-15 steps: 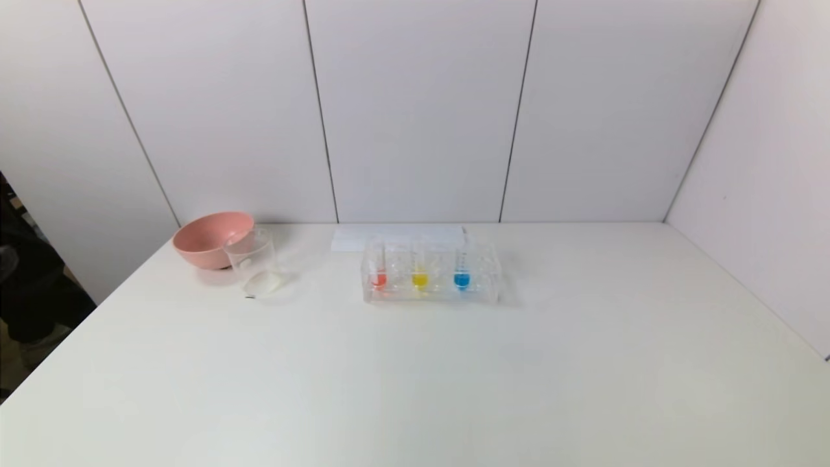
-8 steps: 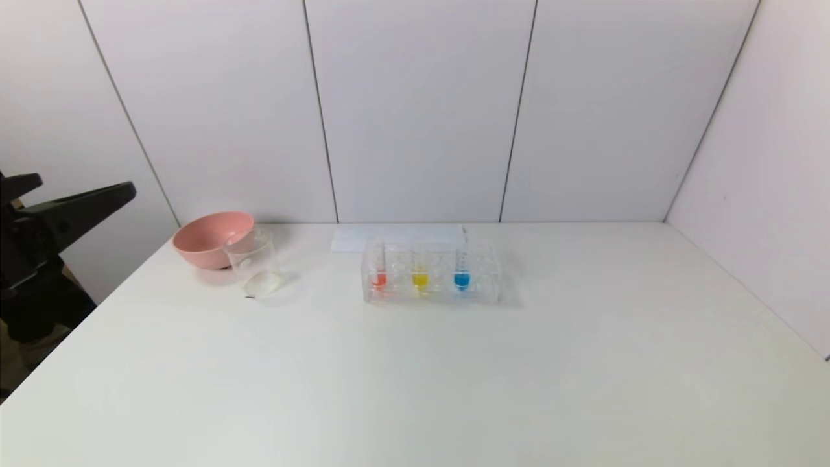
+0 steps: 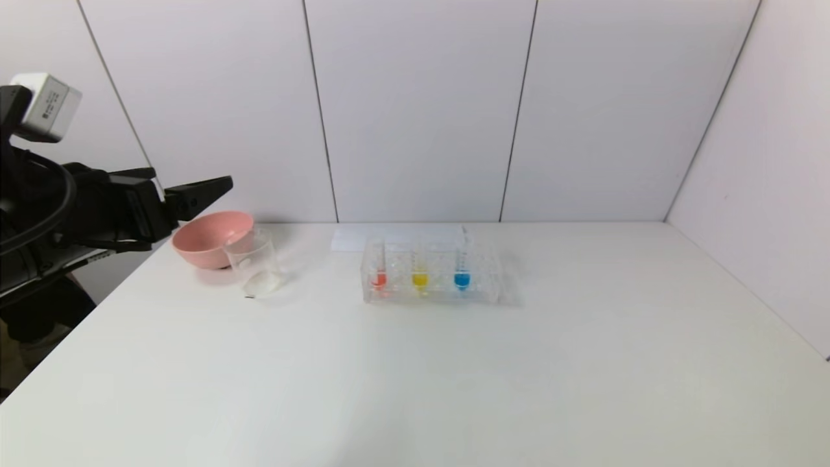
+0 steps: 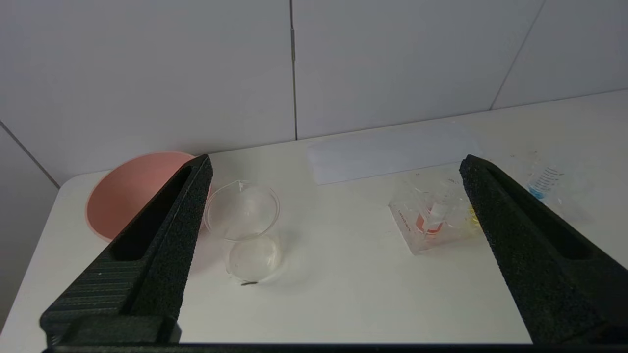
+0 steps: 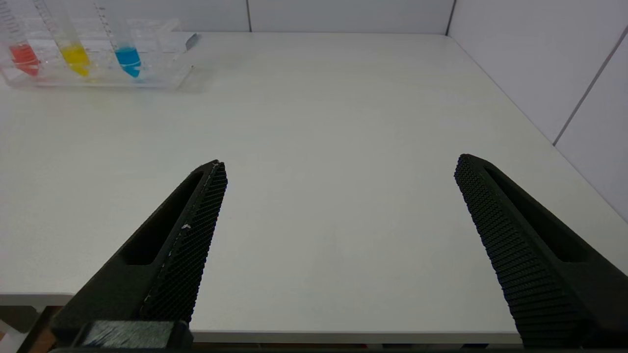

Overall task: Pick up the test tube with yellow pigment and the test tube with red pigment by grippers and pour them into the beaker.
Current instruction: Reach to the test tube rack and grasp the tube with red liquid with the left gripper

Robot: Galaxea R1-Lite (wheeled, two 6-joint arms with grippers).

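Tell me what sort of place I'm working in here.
Probably a mock chemistry bench in a test booth: a clear tube rack holding tubes of red, yellow and blue liquid, a glass beaker beside a pink bowl, all on a plain white table enclosed by blank white wall panels.

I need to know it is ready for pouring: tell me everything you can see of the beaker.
The beaker is a small clear glass cylinder with a pouring lip, standing upright on the white table. It looks empty. It stands just in front of the pink bowl, left of the tube rack. No gripper touches it.
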